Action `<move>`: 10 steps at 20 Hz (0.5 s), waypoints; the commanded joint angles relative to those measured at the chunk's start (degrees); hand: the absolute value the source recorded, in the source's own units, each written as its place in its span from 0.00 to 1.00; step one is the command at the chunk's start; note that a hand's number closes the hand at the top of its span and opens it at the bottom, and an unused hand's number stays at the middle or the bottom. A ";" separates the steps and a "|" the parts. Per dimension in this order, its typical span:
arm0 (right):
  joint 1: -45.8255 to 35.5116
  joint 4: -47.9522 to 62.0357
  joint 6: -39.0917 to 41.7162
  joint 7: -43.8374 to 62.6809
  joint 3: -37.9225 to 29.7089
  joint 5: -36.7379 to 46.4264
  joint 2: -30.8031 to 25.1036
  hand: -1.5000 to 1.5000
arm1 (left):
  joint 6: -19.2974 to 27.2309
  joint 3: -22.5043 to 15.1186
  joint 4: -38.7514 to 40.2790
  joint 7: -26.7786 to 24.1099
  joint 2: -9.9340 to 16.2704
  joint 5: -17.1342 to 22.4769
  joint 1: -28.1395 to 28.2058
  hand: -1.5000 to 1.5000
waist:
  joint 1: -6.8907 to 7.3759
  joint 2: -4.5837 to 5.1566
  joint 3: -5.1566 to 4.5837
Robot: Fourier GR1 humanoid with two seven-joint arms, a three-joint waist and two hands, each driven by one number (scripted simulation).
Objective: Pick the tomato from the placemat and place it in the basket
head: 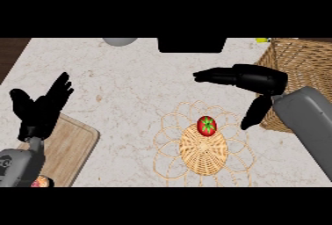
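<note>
Your right hand (250,79) hung open above the tomato (207,125); the basket (299,70) was cut off at right.

Glossy tomato (207,126) on woven wicker placemat (202,151); wicker basket (299,57); speckled stone counter (123,83).

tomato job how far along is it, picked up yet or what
Nothing looks done yet: the tomato sits on the woven placemat, untouched. In hand: the right hand hovers open above and to the right of it, holding nothing. The left hand rests open at the left. Left to do: grasp the tomato, carry it to the basket, release.
</note>
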 commanded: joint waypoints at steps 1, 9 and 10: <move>1.15 5.49 -0.20 -5.86 -0.01 0.78 4.74 0.00 | -1.20 0.22 1.89 -3.56 -1.31 -1.22 1.36 0.50 | -0.13 0.01 -0.03; 0.98 13.72 -6.16 -6.89 4.35 11.53 10.84 0.00 | -0.24 1.28 -2.05 -0.62 -2.88 -2.87 2.01 0.50 | -0.07 -0.12 -0.02; -0.23 15.89 -4.88 -9.25 3.35 11.88 9.48 0.00 | -2.22 3.42 0.12 2.65 -0.98 -1.29 -1.78 0.50 | -0.27 -0.08 -0.02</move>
